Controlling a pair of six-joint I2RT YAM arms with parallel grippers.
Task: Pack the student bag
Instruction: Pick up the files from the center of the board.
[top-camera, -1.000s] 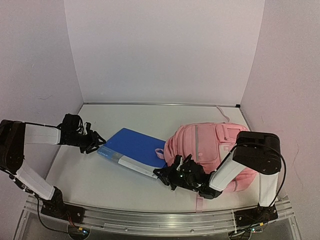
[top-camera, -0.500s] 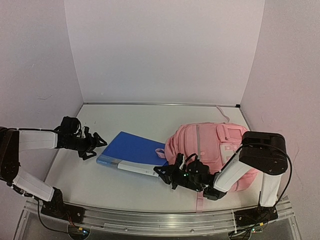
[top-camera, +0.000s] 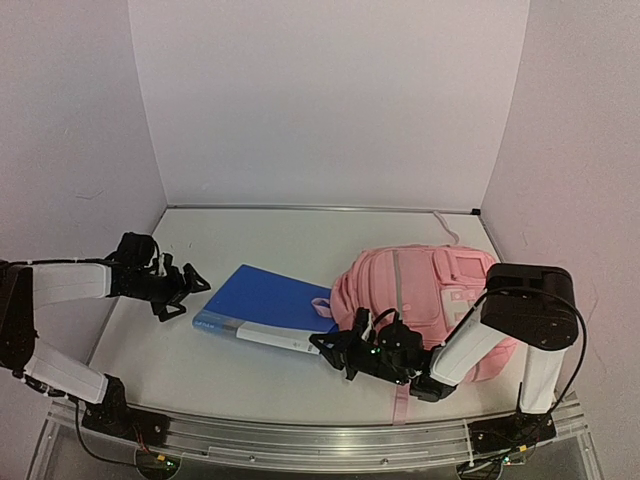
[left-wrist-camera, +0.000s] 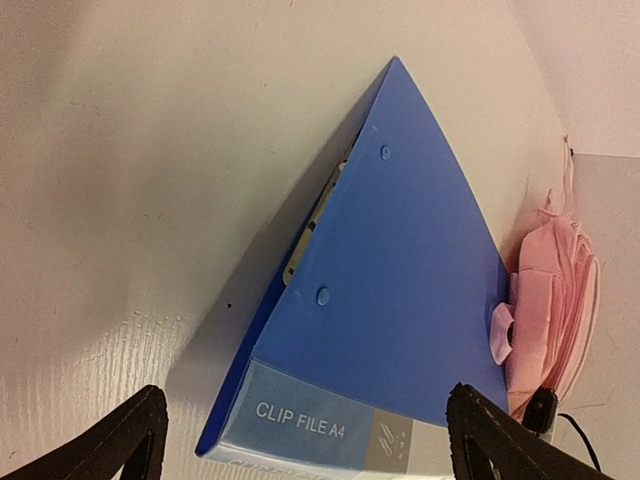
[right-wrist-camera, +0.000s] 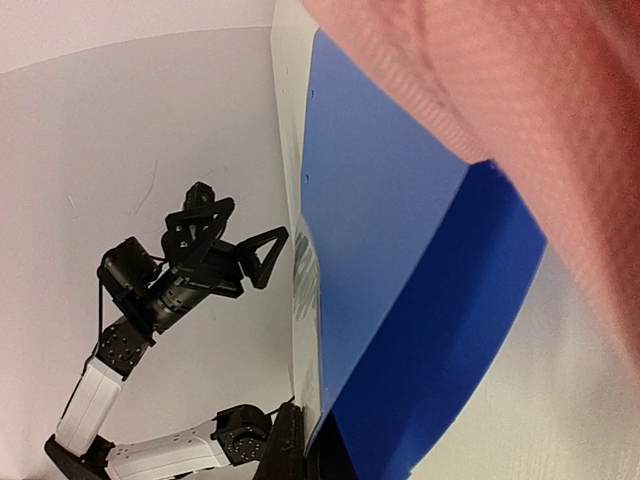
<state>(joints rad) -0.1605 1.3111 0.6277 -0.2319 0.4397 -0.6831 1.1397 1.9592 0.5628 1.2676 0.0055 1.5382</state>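
Work nearest the bases falls to the right gripper (top-camera: 321, 346), which hovers low over the table (top-camera: 300, 235) with its jaws shut tight at the near right corner of the blue clip file (top-camera: 268, 296). Its wrist camera shows a dark fingertip right at the file's edge. We cannot tell whether it pinches the cover or only presses against it.

A little farther out, the file lies tilted, its right end raised, with its labelled spine toward us. Its right end touches the student bag (top-camera: 420, 290), where a small pink loop rests on the blue cover. The left gripper (top-camera: 190, 297) hovers just off the file's left corner, jaws spread wide and holding nothing, and its camera looks straight along the file toward the bag.

The bag lies on its back at the right of the table, pockets up, and from here we cannot see how far its mouth is open. We judge the step in hand to be feeding the file into the bag. The next move likely calls for the left gripper to push the file's left end rightward while the right side keeps the entry lifted or guided. The file's corner could catch on the pink fabric.
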